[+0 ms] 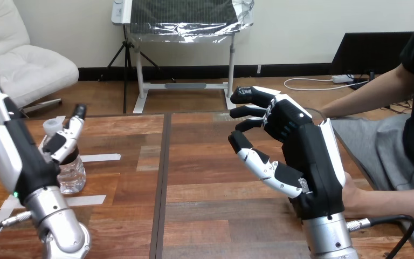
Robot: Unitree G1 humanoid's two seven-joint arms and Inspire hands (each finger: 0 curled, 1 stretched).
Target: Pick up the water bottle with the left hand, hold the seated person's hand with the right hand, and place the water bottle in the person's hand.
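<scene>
On my far left, the left hand (29,162) is raised off the table (205,162) with its white-shelled back toward the camera. Its fingers (71,128) are straight rather than curled. One points up at the view's left edge and another slants across the top of the bottle (71,174), so I read this hand as released, not clasping. I cannot tell whether that finger actually touches the plastic.

The bottle is small, clear and ribbed, with a white cap (53,127). It stands upright on the table's left part, just behind the left hand. Its lower body shows plainly and its neck is partly covered by the finger. Two strips of white tape (101,157) lie on the wood beside it, one to its right and one nearer me.

Right of centre, my right hand (307,156) is held up with its palm facing left. Its fingers are loosely bent, the thumb juts out below them, and there is nothing in its grasp. The person's hand (354,195) lies against the back of that hand near its wrist, outside the fingers. The person's other forearm (366,97) reaches in higher up, and its end is hidden behind my hand.
</scene>
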